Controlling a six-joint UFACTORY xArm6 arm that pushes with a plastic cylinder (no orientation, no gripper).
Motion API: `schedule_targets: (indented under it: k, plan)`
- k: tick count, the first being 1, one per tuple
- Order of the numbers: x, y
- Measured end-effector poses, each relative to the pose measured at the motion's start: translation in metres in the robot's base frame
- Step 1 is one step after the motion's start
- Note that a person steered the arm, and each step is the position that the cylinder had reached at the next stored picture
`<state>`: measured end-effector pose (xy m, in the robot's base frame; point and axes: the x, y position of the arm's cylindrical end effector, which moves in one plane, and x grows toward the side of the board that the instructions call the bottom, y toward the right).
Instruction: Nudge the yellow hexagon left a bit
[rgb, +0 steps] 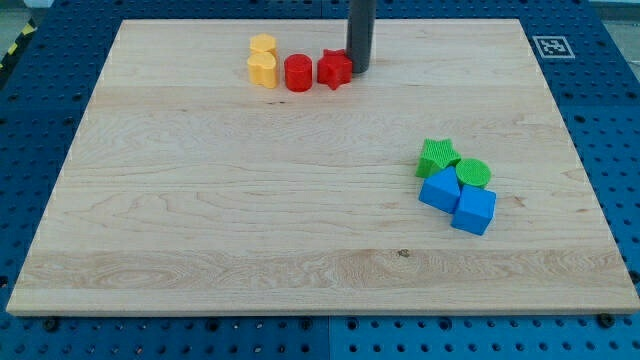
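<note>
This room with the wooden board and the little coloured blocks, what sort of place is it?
Probably a robotics lab test bench. A wooden board lies on a blue perforated table, a black-and-white marker tag sits at the board's corner, and my tip rests beside a red star block.

On the surface (200, 220), near the view's top, the yellow blocks (262, 62), red cylinder (297, 73) and red star (335, 69) form a row, the tip (359, 70) just right of the star; green and blue blocks (457, 187) cluster at lower right.
</note>
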<state>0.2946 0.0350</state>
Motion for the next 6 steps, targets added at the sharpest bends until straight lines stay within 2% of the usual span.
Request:
schedule_targets:
  k: [4,6]
  plan:
    - [-0.048,-0.099]
    - [-0.02,-0.025]
